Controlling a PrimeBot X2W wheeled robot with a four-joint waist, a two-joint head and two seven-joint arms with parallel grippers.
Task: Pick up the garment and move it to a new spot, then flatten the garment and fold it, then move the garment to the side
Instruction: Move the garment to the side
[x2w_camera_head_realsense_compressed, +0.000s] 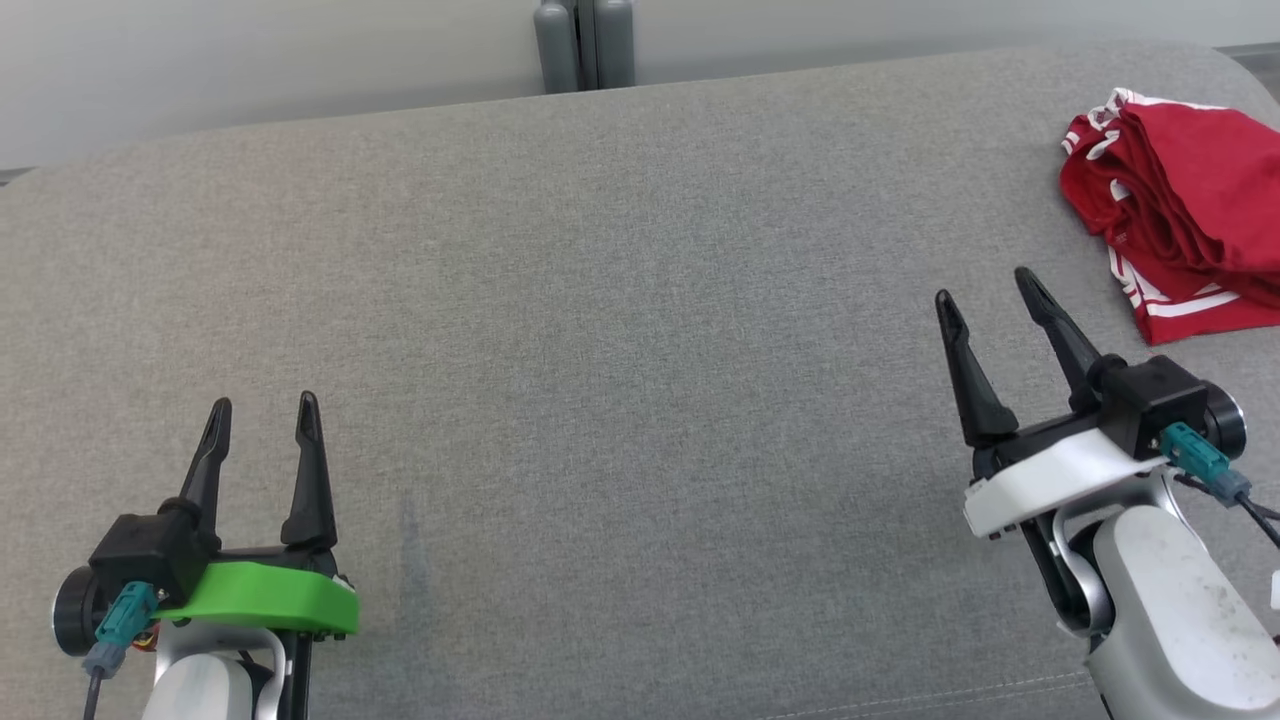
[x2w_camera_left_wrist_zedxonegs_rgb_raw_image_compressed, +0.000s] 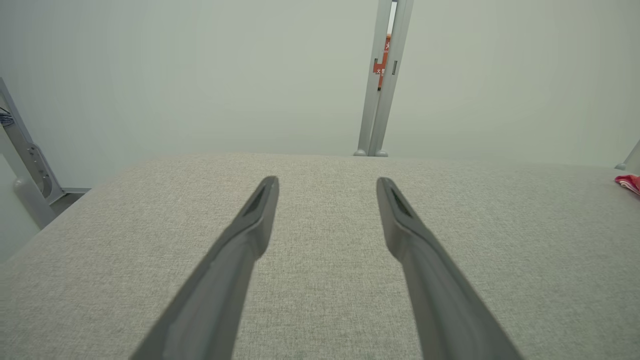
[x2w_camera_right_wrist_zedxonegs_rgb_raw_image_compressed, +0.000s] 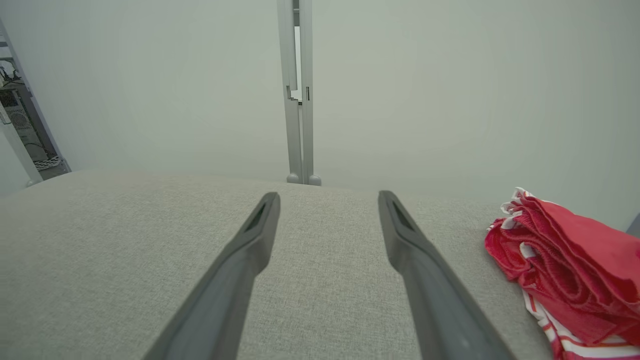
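The garment (x2w_camera_head_realsense_compressed: 1190, 210) is a red cloth with white stripes, bunched in folds at the far right of the grey fabric surface (x2w_camera_head_realsense_compressed: 620, 330). It also lies at the right of the right wrist view, garment (x2w_camera_right_wrist_zedxonegs_rgb_raw_image_compressed: 570, 280), and a red corner of the garment (x2w_camera_left_wrist_zedxonegs_rgb_raw_image_compressed: 630, 182) peeks in at the left wrist view's right edge. My right gripper (x2w_camera_head_realsense_compressed: 985, 290) hovers open just left of and nearer than the garment, nothing between its fingers (x2w_camera_right_wrist_zedxonegs_rgb_raw_image_compressed: 400, 235). My left gripper (x2w_camera_head_realsense_compressed: 262, 408) stands open and empty at the lower left, far from the cloth.
A grey metal post (x2w_camera_head_realsense_compressed: 585, 45) stands behind the surface's far edge, against a pale wall. The surface's rounded far edge (x2w_camera_head_realsense_compressed: 300, 125) curves down toward the left. A metal frame (x2w_camera_left_wrist_zedxonegs_rgb_raw_image_compressed: 25, 170) stands off the left side.
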